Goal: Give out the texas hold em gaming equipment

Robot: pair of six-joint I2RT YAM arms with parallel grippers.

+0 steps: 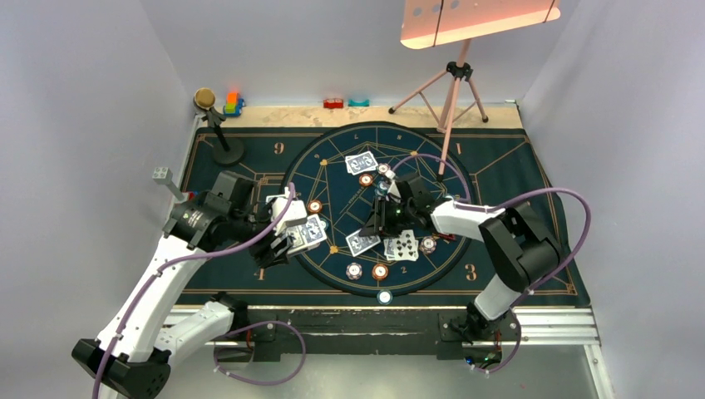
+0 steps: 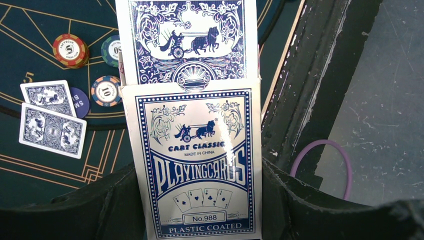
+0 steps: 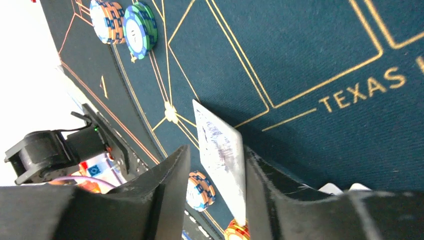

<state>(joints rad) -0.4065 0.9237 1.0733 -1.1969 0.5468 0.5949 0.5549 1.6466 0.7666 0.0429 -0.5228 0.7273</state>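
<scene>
My left gripper [image 1: 301, 236] is shut on a blue-and-white playing card box [image 2: 192, 165], and a blue-backed card [image 2: 187, 40] sticks out of its top. In the left wrist view the left gripper [image 2: 200, 205] has a dark finger on each side of the box. My right gripper [image 1: 376, 226] hangs over the mat's centre. In the right wrist view the right gripper [image 3: 217, 150] stands open around a tilted card [image 3: 222, 155], which leans on the right finger with a gap to the left one. Cards [image 1: 361, 163] and chips [image 1: 380, 271] lie spread on the mat.
The dark blue mat [image 1: 515, 166] covers the table. A stand with a round head [image 1: 218, 125] sits back left beside toy blocks [image 1: 233, 103]. A pink tripod [image 1: 449, 91] stands at the back right. Face-up cards [image 1: 401, 246] and a chip [image 1: 427, 244] lie under my right arm.
</scene>
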